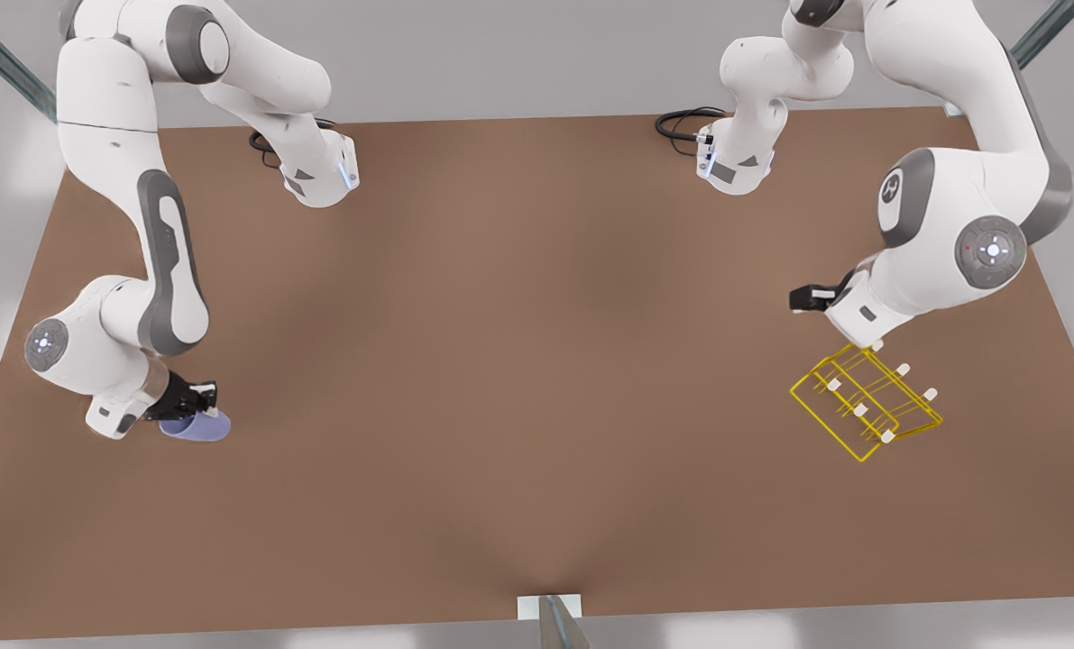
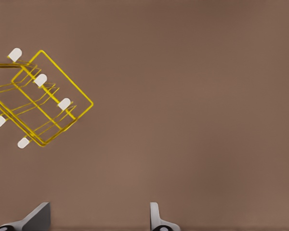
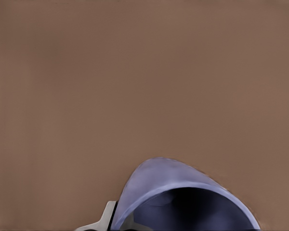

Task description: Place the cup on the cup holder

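Note:
The pale lavender-blue cup (image 1: 197, 427) hangs tilted, mouth sideways, at the front view's left. My right gripper (image 1: 192, 404) is shut on the cup's wall. In the right wrist view the cup (image 3: 183, 185) shows its open mouth close up, with one finger (image 3: 105, 219) against its side. The yellow wire cup holder (image 1: 865, 404) with white-capped prongs stands on the table at the front view's right. My left gripper (image 1: 812, 298) hovers just behind it, open and holding nothing. In the left wrist view the left gripper (image 2: 98, 220) is apart from the cup holder (image 2: 41, 98).
The brown table (image 1: 518, 361) stretches wide between the two arms. Black cables (image 1: 685, 122) lie near the arm bases at the back edge. A small white bracket (image 1: 550, 606) sits at the table's front edge.

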### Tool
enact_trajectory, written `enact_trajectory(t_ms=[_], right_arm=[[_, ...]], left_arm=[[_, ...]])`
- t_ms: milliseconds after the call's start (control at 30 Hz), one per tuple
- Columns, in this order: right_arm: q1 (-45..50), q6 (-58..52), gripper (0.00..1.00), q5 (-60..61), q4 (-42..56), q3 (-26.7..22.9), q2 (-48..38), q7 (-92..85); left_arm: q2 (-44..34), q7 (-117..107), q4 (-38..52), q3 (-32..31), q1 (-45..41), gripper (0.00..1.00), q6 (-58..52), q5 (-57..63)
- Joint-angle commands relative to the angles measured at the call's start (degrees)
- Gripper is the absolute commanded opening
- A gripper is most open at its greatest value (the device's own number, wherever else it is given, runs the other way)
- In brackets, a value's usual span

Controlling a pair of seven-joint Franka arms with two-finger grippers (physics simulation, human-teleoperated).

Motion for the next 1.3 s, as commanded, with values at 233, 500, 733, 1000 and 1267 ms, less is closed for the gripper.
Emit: enact_trajectory(t_ms=[233, 500, 733, 1000, 1267], right_arm=[[12.1, -5.8, 0.21, 19.5, 18.2, 19.3, 12.7, 71.0], [37.3, 17.3, 0.21, 19.2, 59.8, 20.9, 45.6, 117.9], [44.3, 28.6, 0.21, 19.2, 65.1, 24.3, 55.0, 122.8], [44.2, 23.4, 1.00, 16.5, 65.1, 24.3, 56.6, 123.2], [33.7, 17.7, 1.00, 11.9, 45.0, 27.3, 45.2, 114.8]], left_arm=[[-0.5, -0.1, 0.6, -0.2, -0.1, 1.00, -1.8, 0.0], [0.5, 0.2, 1.1, -2.7, -0.4, 1.00, -2.0, -2.8], [2.8, -0.9, 1.6, -3.0, -0.2, 1.00, -4.7, -2.7], [4.8, -11.5, 1.8, -3.7, -0.9, 1.00, -3.0, -2.5], [4.3, -37.3, -2.4, -8.7, -3.2, 1.00, 3.4, -2.3]])
